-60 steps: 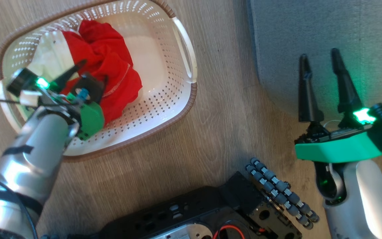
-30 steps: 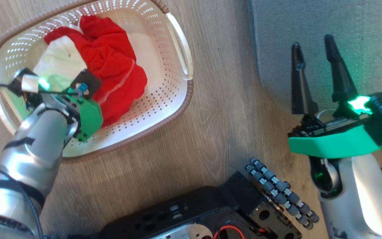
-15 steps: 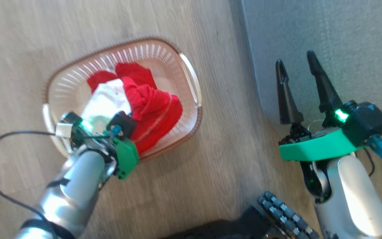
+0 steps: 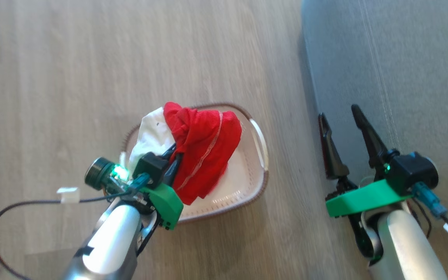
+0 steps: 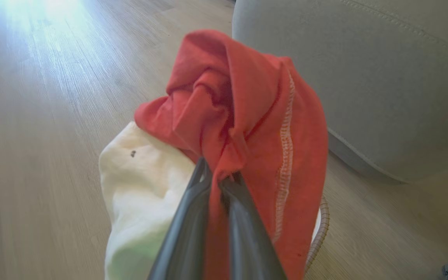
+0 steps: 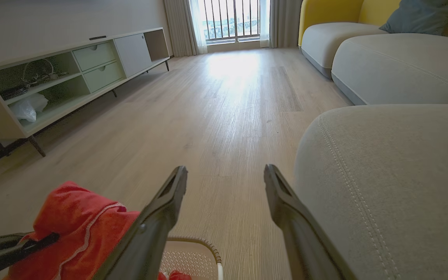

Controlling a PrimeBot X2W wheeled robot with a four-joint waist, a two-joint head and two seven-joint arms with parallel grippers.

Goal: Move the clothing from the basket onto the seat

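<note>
Left gripper [image 5: 219,177]: the two long dark fingers are drawn together to a thin slit, pinching a fold of the clothing [image 4: 204,151], a bunched garment of soft bright red fabric with a white panel and a pale stitched hem. In the left wrist view the red cloth hangs from both fingertips, the white panel at 8 o'clock of the fingertips and the hem line running down at 3 o'clock. In the head view the bundle sits just below centre, over the left half of the basket [image 4: 262,182], an oval cream-white plastic laundry basket with perforated walls and a brown woven-look rim, which stands on the pale wood-grain floor [image 4: 91,77]; the cloth hides the basket's rim at 11 o'clock, and whether its lower folds touch the basket's bottom cannot be told. The seat [image 4: 387,58], a large grey-green upholstered cushion with a double line of pale stitching, occupies the head view from 1 to 4 o'clock, apart from the basket with a strip of floor between. Right gripper [image 4: 337,111], at 4 o'clock: fingers spread wide, holding nothing, tips by the seat's edge. The right wrist view adds a low pale cabinet [image 6: 53,77] with open shelves at 10 o'clock and a barred window [image 6: 233,19] at 12 o'clock
</note>
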